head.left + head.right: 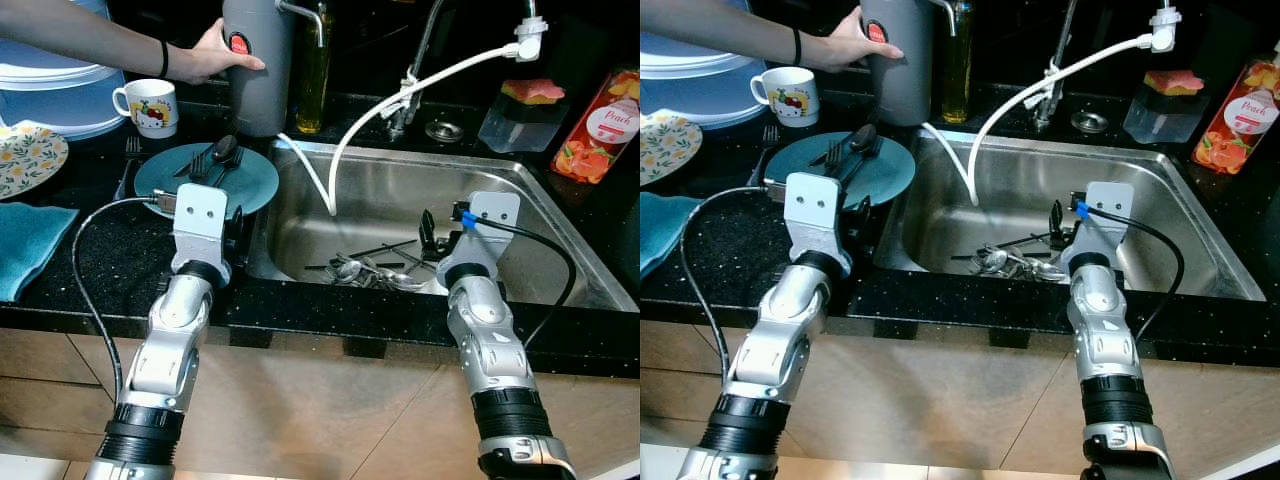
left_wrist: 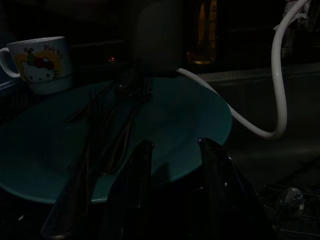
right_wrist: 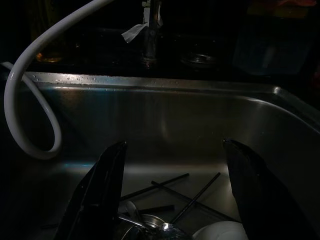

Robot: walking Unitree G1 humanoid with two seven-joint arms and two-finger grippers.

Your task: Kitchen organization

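Note:
A teal plate (image 1: pixel 257 185) lies on the black counter left of the sink, with a dark fork and spoon (image 1: pixel 215 158) on it. My left gripper (image 2: pixel 175 167) hovers at the plate's near rim, open with nothing between its fingers. Several pieces of cutlery (image 1: pixel 368 270) lie heaped on the floor of the steel sink (image 1: pixel 520 215), beside a white dish (image 3: pixel 220 232). My right gripper (image 3: pixel 175 170) hangs over that heap inside the sink, fingers spread wide and empty.
A person's hand (image 1: pixel 205 55) holds a tall grey container (image 1: pixel 257 80) behind the plate. Nearby stand a cartoon mug (image 1: pixel 150 105), an oil bottle (image 1: pixel 312 75), a floral plate and stacked blue containers. A white hose (image 1: pixel 400 95) loops into the sink. A teal towel (image 1: pixel 25 245) lies at left.

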